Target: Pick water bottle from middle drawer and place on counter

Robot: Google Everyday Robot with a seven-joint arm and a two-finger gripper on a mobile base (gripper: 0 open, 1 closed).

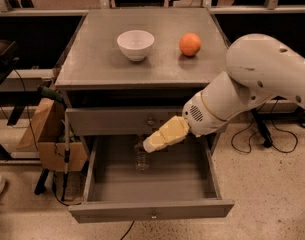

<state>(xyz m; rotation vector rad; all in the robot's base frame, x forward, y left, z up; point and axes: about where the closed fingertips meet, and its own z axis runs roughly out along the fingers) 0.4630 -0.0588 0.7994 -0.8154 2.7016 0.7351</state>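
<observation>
The water bottle [141, 159] is small and clear and lies on its side near the back of the open middle drawer [172, 181]. My gripper [148, 145] is pale yellow. It reaches down into the drawer from the right, with its tip right at the bottle's top. I cannot tell whether it touches the bottle. The bottle's cap is hidden behind the gripper. The counter [97, 59] is the grey cabinet top above.
A white bowl [135, 44] and an orange [190, 44] sit on the counter. The upper drawer front [112, 121] is closed. A cardboard box [49, 134] and a stick tool [66, 144] stand to the left of the cabinet. Cables lie on the floor at right.
</observation>
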